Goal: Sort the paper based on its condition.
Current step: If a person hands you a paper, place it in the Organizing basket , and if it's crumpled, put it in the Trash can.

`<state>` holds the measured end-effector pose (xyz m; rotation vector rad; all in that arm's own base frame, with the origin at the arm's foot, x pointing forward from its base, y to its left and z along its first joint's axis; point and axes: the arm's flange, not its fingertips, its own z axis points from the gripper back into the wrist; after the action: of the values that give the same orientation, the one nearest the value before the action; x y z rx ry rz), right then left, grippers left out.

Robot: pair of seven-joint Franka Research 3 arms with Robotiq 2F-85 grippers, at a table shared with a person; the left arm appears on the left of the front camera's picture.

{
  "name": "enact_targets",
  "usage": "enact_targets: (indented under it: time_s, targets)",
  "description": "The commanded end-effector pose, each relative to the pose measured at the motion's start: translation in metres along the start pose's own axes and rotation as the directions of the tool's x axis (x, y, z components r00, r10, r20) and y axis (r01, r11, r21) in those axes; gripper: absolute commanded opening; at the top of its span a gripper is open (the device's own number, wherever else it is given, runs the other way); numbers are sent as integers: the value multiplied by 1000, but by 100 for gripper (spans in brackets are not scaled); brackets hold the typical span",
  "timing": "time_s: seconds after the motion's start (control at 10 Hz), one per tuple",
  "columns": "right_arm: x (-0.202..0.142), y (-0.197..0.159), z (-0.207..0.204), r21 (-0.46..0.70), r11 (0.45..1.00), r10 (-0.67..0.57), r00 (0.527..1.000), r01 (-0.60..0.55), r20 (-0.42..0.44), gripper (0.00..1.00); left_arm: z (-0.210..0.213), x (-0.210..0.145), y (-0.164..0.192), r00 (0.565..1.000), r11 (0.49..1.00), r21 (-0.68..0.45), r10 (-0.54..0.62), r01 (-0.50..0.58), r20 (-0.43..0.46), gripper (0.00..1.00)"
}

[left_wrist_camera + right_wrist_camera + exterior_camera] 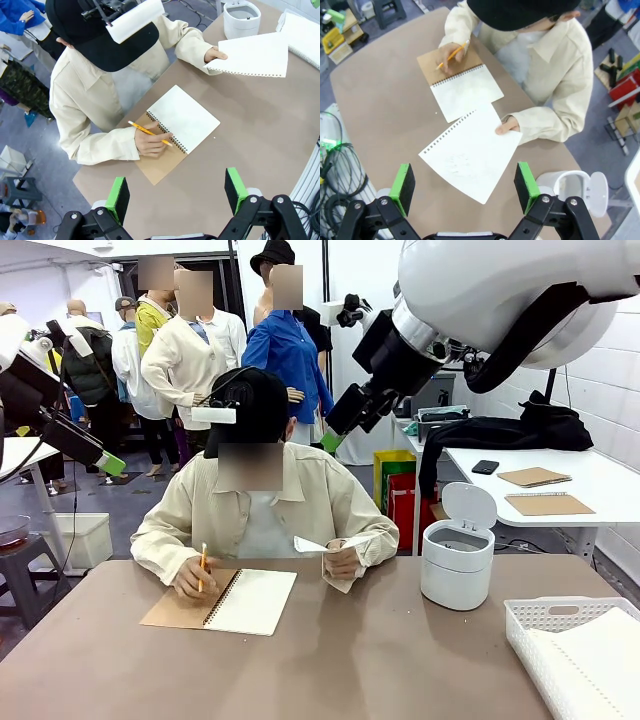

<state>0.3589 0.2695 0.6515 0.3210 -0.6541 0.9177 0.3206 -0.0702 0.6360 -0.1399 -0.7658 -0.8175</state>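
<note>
Up above the table, the right gripper hangs with its green pads spread wide apart and nothing between them, looking down at a slant on a sheet of paper that the person's hand holds out by one corner. The sheet is flat and lifted off the table, its edge with the binding holes turned toward the open notebook, its long axis running along that punched edge, and its free far corner pointing toward the gripper. In the left wrist view the same sheet sits out past the notebook, punched edge facing the camera, near the small white bin. The left gripper is high over the near table edge, jaws wide open and empty. The person's other hand rests on the notebook with a yellow pencil. A white basket with more sheets sits at the table's right side.
</note>
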Motion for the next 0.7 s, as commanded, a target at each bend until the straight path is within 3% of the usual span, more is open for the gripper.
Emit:
enact_targets:
  time_s: [0.0,0.3,0.4,0.6]
  targets:
    - [6,-25,-16,74,986,-146,989,148,-27,100,0,0,1,1000,1000,3,-5,5,-1,100]
    - [13,-68,-37,101,904,-405,907,416,-119,100,0,0,1,1000,1000,3,-5,5,-1,100]
    - [9,-79,-45,105,848,-501,850,520,-163,100,0,0,1,1000,1000,3,-5,5,-1,100]
    - [-3,-111,-61,93,662,-698,656,744,-288,100,0,0,1,1000,1000,3,-5,5,-1,100]
